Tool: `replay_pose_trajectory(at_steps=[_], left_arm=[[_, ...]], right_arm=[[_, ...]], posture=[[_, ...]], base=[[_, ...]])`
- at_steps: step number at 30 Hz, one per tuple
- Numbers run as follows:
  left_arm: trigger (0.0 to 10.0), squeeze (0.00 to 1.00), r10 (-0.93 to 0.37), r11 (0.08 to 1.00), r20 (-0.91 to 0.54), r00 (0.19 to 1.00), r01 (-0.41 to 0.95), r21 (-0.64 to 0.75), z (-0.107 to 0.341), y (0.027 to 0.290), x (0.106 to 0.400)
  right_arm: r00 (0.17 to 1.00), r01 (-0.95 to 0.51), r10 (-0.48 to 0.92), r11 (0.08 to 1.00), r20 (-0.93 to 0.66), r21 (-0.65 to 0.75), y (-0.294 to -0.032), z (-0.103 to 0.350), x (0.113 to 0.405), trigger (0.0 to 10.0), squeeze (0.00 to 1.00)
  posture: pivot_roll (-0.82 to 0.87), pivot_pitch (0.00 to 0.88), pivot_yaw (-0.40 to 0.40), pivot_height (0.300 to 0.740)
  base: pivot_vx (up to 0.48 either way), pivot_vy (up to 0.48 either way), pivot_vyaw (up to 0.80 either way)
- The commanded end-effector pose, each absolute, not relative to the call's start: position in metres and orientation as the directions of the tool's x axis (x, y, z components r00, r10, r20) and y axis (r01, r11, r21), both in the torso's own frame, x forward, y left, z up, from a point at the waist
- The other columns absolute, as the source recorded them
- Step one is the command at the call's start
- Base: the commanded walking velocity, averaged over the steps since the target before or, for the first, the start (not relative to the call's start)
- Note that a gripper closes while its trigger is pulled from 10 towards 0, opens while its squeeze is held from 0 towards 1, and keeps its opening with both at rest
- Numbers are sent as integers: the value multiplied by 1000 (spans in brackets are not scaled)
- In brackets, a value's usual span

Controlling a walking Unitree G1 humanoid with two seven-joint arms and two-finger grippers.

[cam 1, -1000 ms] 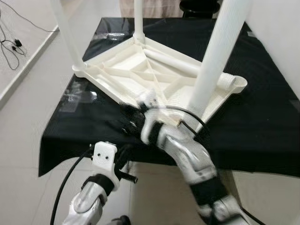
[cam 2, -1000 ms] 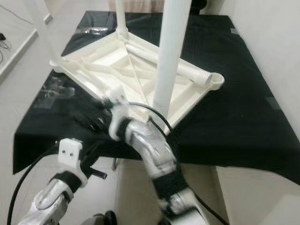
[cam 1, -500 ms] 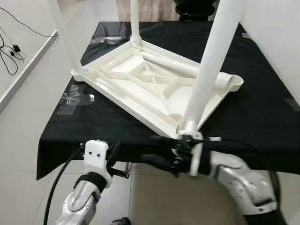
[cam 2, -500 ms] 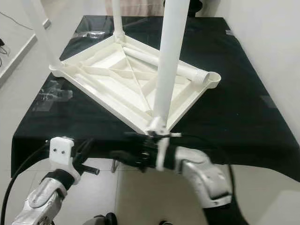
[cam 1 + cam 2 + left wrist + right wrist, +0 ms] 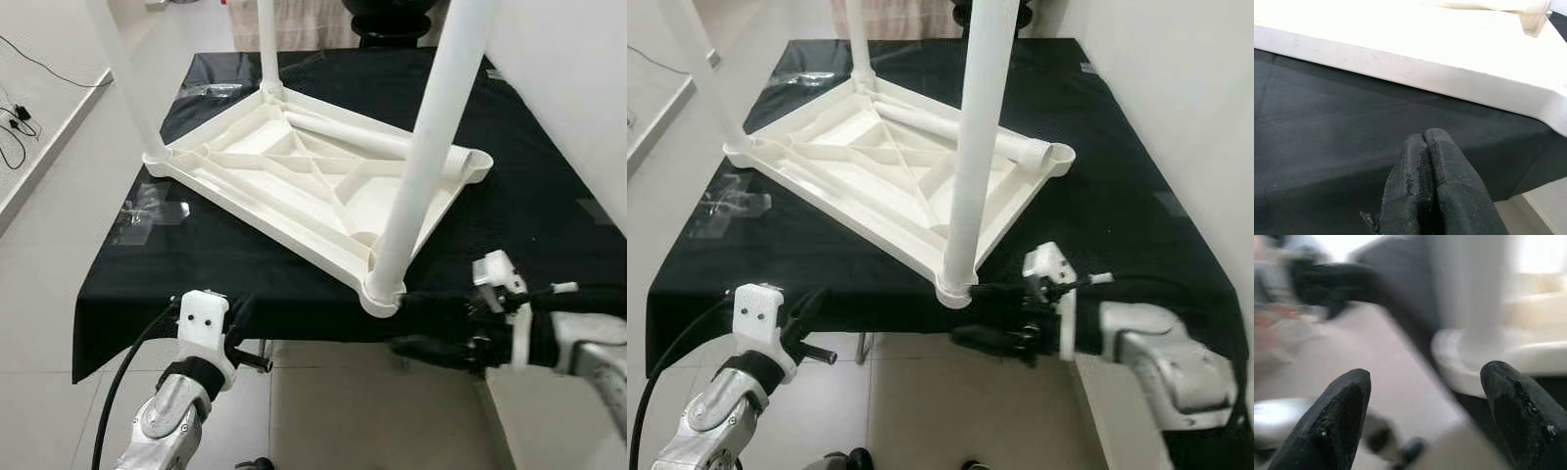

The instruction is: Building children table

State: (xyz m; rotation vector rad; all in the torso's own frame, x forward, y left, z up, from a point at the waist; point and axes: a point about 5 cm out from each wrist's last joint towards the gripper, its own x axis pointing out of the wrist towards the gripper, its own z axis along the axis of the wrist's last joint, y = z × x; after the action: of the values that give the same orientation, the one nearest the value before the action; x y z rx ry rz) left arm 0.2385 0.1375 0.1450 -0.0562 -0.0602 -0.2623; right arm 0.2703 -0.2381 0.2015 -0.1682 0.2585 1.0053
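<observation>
An inverted white children's table (image 5: 313, 186) is shown lying on the black-covered tabletop (image 5: 549, 211). Three legs are seen standing upright in its corner sockets, including the near leg (image 5: 421, 147); a fourth leg (image 5: 353, 132) is seen lying loose across the ribbed underside, its threaded end beside the unfilled corner socket (image 5: 475, 162). One leg is thus judged left to fit. The right gripper (image 5: 431, 328), spread wide and empty, is held at the tabletop's front edge below the near corner. The left gripper (image 5: 1425, 186), closed on nothing, is held low by the front edge.

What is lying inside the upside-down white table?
A loose white leg lies inside the upturned table, resting across its ribs. The black cloth beneath hides whatever supports it.
</observation>
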Motion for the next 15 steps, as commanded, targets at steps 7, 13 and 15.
replay_pose_trajectory(at_steps=[7,13,15], left_arm=[[10000,0,-259,965,43,965,261,-33,139,139,237],[10000,0,-260,965,45,965,261,-24,139,138,237],[10000,0,-258,965,46,965,260,-21,140,138,237]], right_arm=[[553,-833,819,546,-153,-87,-212,213,289,10000,0],[396,-918,915,391,-83,-65,-160,214,287,10000,0],[340,-939,937,335,-74,-71,-143,214,286,10000,0]], posture=[[-32,194,30,740],[-21,194,28,740],[-21,194,28,740]], base=[[0,0,0],[0,0,0],[0,0,0]])
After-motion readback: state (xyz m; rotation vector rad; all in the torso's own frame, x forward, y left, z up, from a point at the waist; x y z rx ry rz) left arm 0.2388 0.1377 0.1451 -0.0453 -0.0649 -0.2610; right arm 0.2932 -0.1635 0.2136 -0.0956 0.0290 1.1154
